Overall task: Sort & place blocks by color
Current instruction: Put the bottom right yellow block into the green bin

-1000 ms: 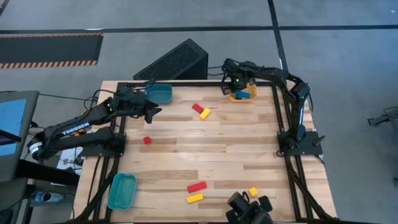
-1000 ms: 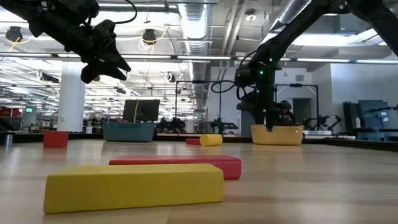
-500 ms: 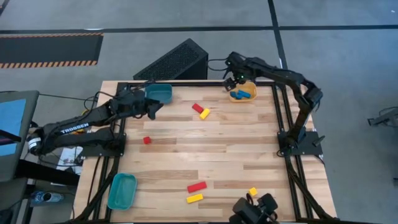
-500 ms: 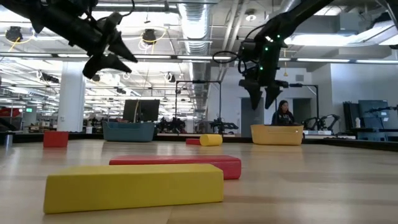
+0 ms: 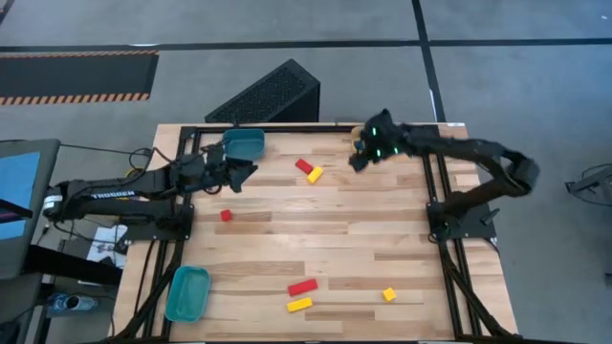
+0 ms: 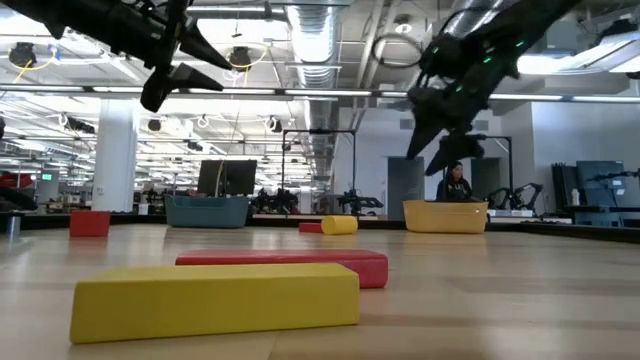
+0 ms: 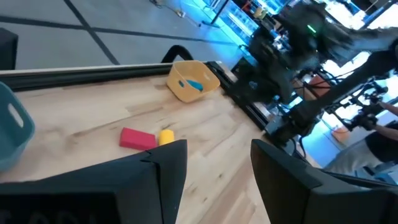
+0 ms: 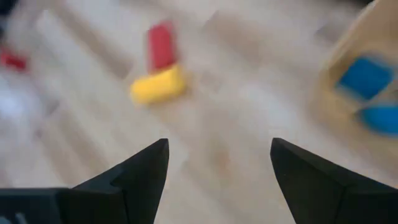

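Both grippers are open and hold nothing. My left gripper (image 5: 251, 172) (image 7: 217, 162) hovers beside the far teal bin (image 5: 244, 144). My right gripper (image 5: 354, 162) (image 8: 217, 155) hangs in the air just left of the orange bin (image 7: 189, 81), which holds blue blocks (image 8: 367, 74). Between the two grippers a red block (image 5: 303, 165) and a yellow block (image 5: 314, 176) lie touching on the table. A red cube (image 5: 226, 215) lies near the left side. A red bar (image 5: 302, 287), a yellow bar (image 5: 299, 305) and a yellow cube (image 5: 389, 294) lie near the near edge.
A second teal bin (image 5: 186, 292) sits at the near left corner. A black slatted box (image 5: 273, 94) stands beyond the far edge. Bare wood (image 5: 335, 229) spans the table's middle. A person (image 6: 455, 182) shows far off in the room.
My right gripper has risen out of the orange bin and swung toward the table's left and near side, closer to the red and yellow pair. My left gripper has lifted and shifted slightly right beside the far teal bin. The blocks have stayed in place.
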Robot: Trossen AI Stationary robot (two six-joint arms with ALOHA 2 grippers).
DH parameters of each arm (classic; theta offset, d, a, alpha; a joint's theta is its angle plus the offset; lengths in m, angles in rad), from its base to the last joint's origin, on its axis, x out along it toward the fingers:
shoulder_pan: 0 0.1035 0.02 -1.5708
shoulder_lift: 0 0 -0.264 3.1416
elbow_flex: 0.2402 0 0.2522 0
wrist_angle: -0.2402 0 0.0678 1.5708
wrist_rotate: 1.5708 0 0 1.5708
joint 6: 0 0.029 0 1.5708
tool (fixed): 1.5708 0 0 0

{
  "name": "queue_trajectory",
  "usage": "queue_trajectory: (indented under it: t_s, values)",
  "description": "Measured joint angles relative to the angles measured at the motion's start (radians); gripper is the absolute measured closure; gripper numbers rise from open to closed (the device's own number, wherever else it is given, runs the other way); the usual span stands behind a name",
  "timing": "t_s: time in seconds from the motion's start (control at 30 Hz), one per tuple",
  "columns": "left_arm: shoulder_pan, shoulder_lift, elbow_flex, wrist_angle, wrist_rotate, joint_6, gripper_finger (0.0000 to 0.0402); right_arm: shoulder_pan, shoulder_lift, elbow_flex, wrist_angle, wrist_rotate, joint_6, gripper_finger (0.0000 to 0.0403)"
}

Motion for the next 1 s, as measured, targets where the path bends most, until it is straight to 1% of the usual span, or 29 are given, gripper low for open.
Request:
queue_trajectory:
  t_s: [0.1, 0.17, 0.27, 0.37, 0.57, 0.67, 0.77, 0.9, 1.0]
  values:
    - [-0.069, 0.023, 0.000, 0.010, -0.082, 0.000, 0.0239, 0.128, -0.081, -0.073, -0.057, 0.119, 0.087, 0.0102]
    - [-0.104, 0.052, 0.000, 0.042, -0.115, 0.002, 0.0239, 0.206, -0.123, -0.100, -0.090, 0.184, 0.138, 0.0102]
    - [-0.136, 0.114, 0.000, 0.121, -0.137, 0.003, 0.0239, 0.307, -0.159, -0.112, -0.140, 0.229, 0.193, 0.0102]
    - [-0.153, 0.201, 0.000, 0.242, -0.144, 0.004, 0.0239, 0.390, -0.170, -0.113, -0.160, 0.249, 0.224, 0.0102]
    - [-0.195, 0.373, 0.000, 0.576, -0.125, 0.001, 0.0239, 0.556, -0.170, -0.113, -0.162, 0.258, 0.318, 0.0102]
    - [-0.226, 0.424, 0.000, 0.696, -0.130, 0.000, 0.0239, 0.631, -0.169, -0.113, -0.165, 0.302, 0.347, 0.0102]
    - [-0.266, 0.448, 0.000, 0.743, -0.171, 0.001, 0.0239, 0.687, -0.177, -0.113, -0.161, 0.331, 0.358, 0.0102]
    - [-0.324, 0.451, 0.000, 0.748, -0.284, 0.000, 0.0239, 0.757, -0.177, -0.112, -0.119, 0.333, 0.390, 0.0102]
    - [-0.348, 0.452, 0.022, 0.741, -0.313, 0.023, 0.0239, 0.817, -0.177, -0.112, -0.087, 0.342, 0.454, 0.0102]
